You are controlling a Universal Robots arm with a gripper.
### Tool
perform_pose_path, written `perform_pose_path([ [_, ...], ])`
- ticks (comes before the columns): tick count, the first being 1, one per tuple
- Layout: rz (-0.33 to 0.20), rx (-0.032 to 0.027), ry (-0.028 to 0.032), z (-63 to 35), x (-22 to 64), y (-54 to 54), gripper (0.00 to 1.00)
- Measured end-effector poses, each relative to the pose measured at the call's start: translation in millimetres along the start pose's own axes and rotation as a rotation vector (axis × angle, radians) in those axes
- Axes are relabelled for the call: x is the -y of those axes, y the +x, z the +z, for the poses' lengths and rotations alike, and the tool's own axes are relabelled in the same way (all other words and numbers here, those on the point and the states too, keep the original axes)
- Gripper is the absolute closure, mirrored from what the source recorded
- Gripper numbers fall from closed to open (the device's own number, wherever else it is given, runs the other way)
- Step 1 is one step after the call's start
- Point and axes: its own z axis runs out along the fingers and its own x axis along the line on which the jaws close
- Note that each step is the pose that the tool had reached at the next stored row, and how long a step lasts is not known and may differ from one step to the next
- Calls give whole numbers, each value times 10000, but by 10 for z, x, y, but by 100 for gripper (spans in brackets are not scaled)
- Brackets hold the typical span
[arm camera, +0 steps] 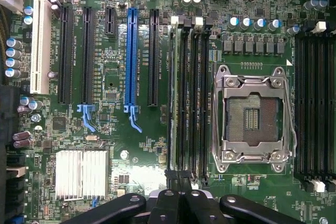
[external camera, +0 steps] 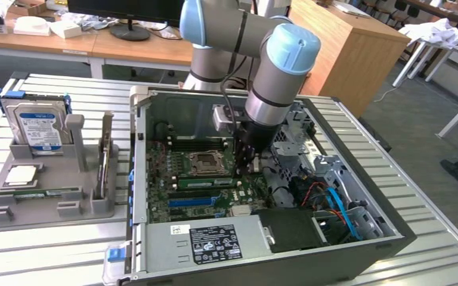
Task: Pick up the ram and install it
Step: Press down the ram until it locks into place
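The arm reaches down into the open computer case [external camera: 388, 238], gripper [arm camera: 178, 195] over the motherboard [arm camera: 121, 124], jaws clenched right at the end of the memory slots [arm camera: 189, 98] beside the CPU socket [arm camera: 252, 114]. The ram [arm camera: 175, 93] stands in its slot — seating step; pressing it home calls for a straight downward push.

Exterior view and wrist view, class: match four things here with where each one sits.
1 hard drive
2 gripper
3 processor socket
4 blue slot

A inside the open case, over the motherboard
B between black slots
C standing in the grey holder outside the case
D beside the memory slots

Pairs: 1-C, 2-A, 3-D, 4-B
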Motion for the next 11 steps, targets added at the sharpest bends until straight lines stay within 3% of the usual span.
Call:
perform_pose_path([
  [11, 0, -1, 0, 18, 1, 1, 90],
])
